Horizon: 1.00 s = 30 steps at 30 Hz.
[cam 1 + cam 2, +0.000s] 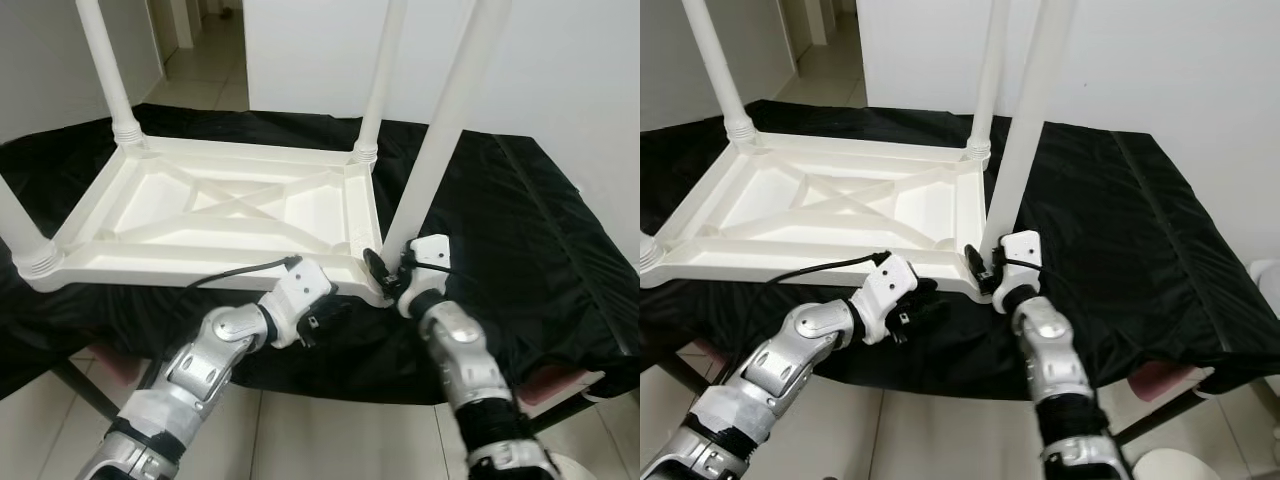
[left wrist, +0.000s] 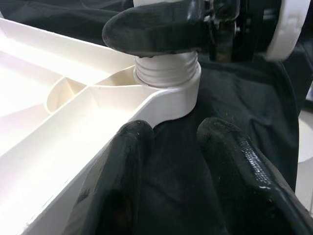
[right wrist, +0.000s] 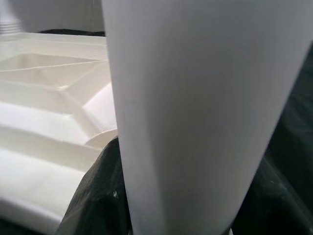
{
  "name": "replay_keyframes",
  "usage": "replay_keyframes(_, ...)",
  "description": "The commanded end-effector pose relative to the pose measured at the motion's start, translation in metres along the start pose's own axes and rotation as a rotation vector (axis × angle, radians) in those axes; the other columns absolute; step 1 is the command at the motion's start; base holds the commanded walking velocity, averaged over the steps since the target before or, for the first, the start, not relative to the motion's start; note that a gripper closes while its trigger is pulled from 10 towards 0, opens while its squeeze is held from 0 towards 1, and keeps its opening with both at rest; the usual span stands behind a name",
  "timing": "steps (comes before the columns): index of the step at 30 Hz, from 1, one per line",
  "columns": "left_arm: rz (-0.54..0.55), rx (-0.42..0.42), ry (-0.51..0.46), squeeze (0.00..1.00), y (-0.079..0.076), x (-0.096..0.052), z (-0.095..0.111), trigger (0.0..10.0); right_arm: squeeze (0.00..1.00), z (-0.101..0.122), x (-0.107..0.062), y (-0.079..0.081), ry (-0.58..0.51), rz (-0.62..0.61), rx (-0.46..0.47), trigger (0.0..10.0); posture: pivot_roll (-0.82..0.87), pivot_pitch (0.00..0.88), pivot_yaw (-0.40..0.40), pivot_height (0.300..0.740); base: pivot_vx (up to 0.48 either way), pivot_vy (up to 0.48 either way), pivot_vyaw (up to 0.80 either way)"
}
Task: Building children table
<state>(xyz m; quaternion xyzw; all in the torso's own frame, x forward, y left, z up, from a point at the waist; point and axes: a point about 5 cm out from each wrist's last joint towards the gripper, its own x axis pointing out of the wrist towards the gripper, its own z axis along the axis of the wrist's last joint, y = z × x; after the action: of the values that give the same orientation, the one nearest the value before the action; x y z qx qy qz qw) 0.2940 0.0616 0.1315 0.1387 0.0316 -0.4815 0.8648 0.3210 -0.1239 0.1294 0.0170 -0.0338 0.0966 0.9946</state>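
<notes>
two tools (image 1: 330,312), four table legs (image 1: 440,130)

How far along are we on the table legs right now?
Three legs stand in the upturned white tabletop: far left, far right, near left. The fourth leg is in hand: the right gripper grips its base at the near right corner socket, left gripper open beside it. Left: seating it fully, then flipping the table upright.
</notes>
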Motion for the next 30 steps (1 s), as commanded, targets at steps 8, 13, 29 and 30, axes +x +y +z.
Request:
replay_keyframes(8, 0.136, -0.024, 0.015, 0.0, 0.017, -0.003, -0.002, 10.0, 0.0, -0.004, -0.01, 0.009, -0.01, -0.183, 0.066, 10.0, -0.04, 0.024, -0.034, 0.74, 0.0, 0.0, 0.0)
replay_keyframes(13, 0.168, -0.017, -0.008, 0.0, 0.02, -0.004, 0.003, 10.0, 0.0, 0.007, -0.011, 0.009, -0.047, -0.16, 0.08, 10.0, -0.03, 0.028, -0.027, 0.74, 0.0, 0.0, 0.0)
replay_keyframes(29, 0.119, -0.092, -0.049, 0.0, 0.016, -0.005, 0.006, 10.0, 1.0, 0.017, -0.011, 0.01, -0.101, -0.105, 0.033, 10.0, -0.01, 0.017, -0.01, 0.74, 0.0, 0.0, 0.0)
replay_keyframes(30, 0.119, -0.092, -0.049, 0.0, 0.016, -0.005, 0.006, 10.0, 1.0, 0.017, -0.011, 0.01, -0.101, -0.105, 0.033, 10.0, -0.01, 0.017, -0.01, 0.74, 0.0, 0.0, 0.0)
